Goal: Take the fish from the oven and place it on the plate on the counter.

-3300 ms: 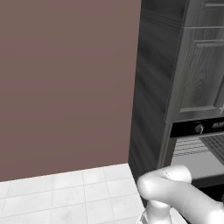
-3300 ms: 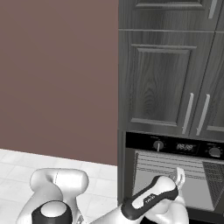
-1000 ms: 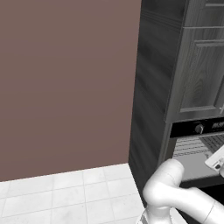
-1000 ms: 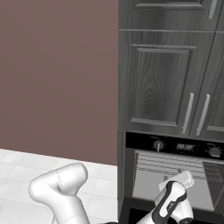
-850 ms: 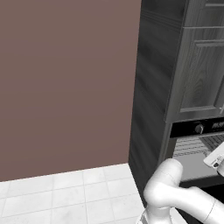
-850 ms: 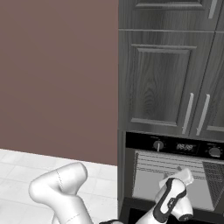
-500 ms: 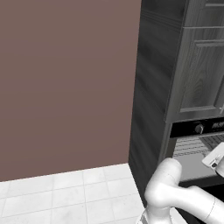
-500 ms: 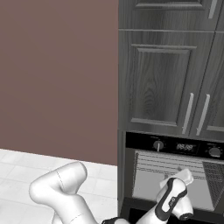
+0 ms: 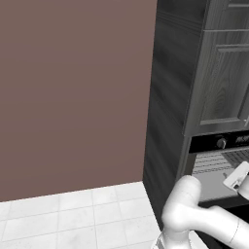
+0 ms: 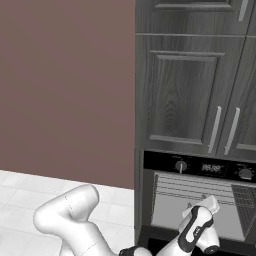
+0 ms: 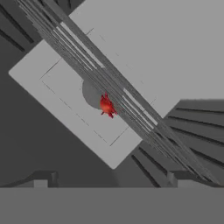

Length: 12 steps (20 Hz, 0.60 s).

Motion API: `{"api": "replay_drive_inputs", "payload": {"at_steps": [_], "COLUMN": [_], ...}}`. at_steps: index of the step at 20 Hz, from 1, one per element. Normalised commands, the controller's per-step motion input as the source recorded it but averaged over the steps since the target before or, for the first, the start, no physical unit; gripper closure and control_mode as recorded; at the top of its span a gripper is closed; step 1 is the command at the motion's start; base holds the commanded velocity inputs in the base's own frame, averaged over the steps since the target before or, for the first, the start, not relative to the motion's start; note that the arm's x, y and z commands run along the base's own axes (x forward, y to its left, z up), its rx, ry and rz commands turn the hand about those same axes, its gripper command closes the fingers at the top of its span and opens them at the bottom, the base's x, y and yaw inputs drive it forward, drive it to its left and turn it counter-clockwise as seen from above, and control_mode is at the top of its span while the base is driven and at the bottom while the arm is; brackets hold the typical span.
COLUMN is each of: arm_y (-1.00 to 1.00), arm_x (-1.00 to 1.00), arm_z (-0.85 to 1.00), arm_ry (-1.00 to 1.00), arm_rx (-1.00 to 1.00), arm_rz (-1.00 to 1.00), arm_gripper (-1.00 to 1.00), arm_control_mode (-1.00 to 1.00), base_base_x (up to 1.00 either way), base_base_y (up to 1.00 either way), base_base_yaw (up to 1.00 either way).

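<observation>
Two dark tips of the tool [image 11: 109, 179] stand far apart at the bottom of the hand view, so we read the jaws as spread wide with nothing between them.

We locate the fish [image 11: 106, 106] ahead of the tool, inside the oven [image 10: 197, 195]. It is small and red-orange, and it lies near the centre of the hand view on a wire rack [image 11: 118, 89]. The rack wires run as a diagonal band across that view and pass directly beside the fish; we cannot tell whether the fish sits on top of the wires or partly behind them. A dark round patch on the pale back wall [image 11: 144, 48] of the oven lies just behind the fish. The fish is apart from both tips.

In the right base view, we see the arm [image 10: 80, 220] reach from the lower left toward the oven opening, with the hand at the mouth of the cavity below the control panel [image 10: 200, 166]. The panel carries a round knob [image 10: 181, 165] and a small display [image 10: 212, 167]. Dark grey cabinets [image 10: 185, 85] stand above the oven.

In the left base view, the hand sits at the right edge, level with the oven racks. A brown wall [image 9: 73, 92] and a white tiled floor [image 9: 68, 219] lie to the left.
</observation>
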Motion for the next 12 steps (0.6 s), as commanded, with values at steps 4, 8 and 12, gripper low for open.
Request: {"api": "replay_drive_inputs", "payload": {"at_steps": [4, 8, 12], "arm_y": [-0.01, -0.07, -0.13], "arm_x": [0.37, 0.44, 0.42], "arm_z": [-0.44, -0.59, -0.58], "arm_ry": [0.00, 0.00, 0.00], "arm_rx": [-0.02, -0.03, -0.05], "arm_rz": [0.01, 0.00, 0.00], "arm_gripper": [-1.00, -1.00, -1.00], "arm_control_mode": [-1.00, -1.00, -1.00], "base_base_x": [0.00, 0.00, 0.00], "base_base_y": [0.00, 0.00, 0.00], "base_base_yaw": [0.00, 0.00, 0.00]}}
